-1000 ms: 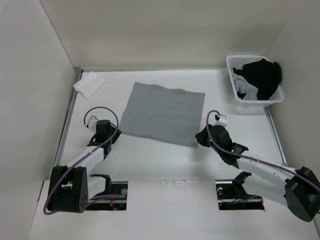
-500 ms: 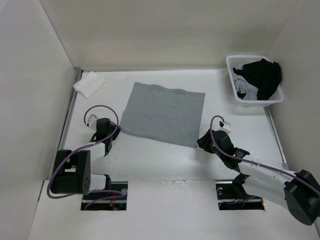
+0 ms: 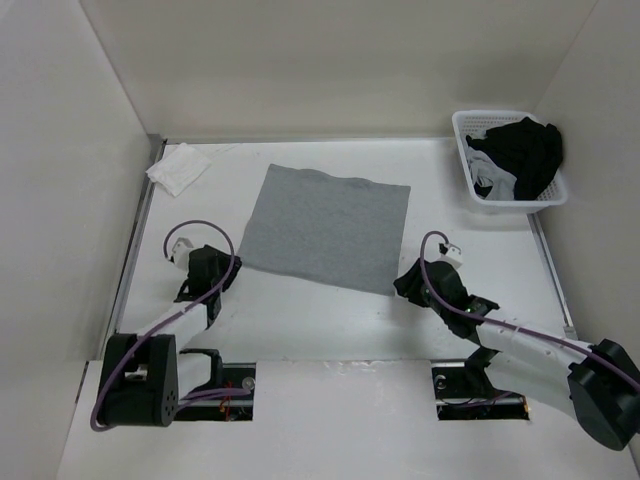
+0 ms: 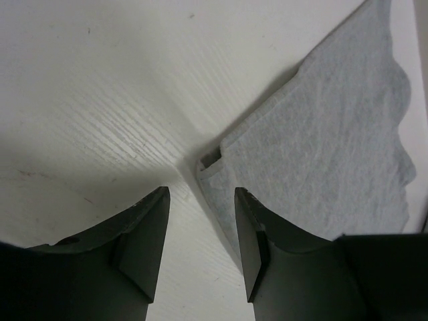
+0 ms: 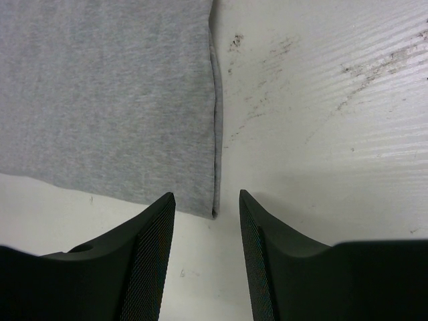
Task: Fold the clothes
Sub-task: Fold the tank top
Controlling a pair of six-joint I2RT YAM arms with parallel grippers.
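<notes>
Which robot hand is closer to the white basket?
Right. The right gripper is in front of the basket, leftward; the left gripper sits across the grey garment.

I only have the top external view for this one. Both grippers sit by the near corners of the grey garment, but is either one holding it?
Observer: No. The left wrist view shows the left gripper with its jaws apart. The grey garment lies flat, and its corner is just ahead of the tips, unpinched.
Operator: And the right one?
Observer: The right gripper is open too. The garment's corner rests on the table in the gap between its jaws, ungripped.
Operator: Is the cloth a single layer there?
Observer: No. The right wrist view shows a stacked edge along that side, one layer over another.
</notes>
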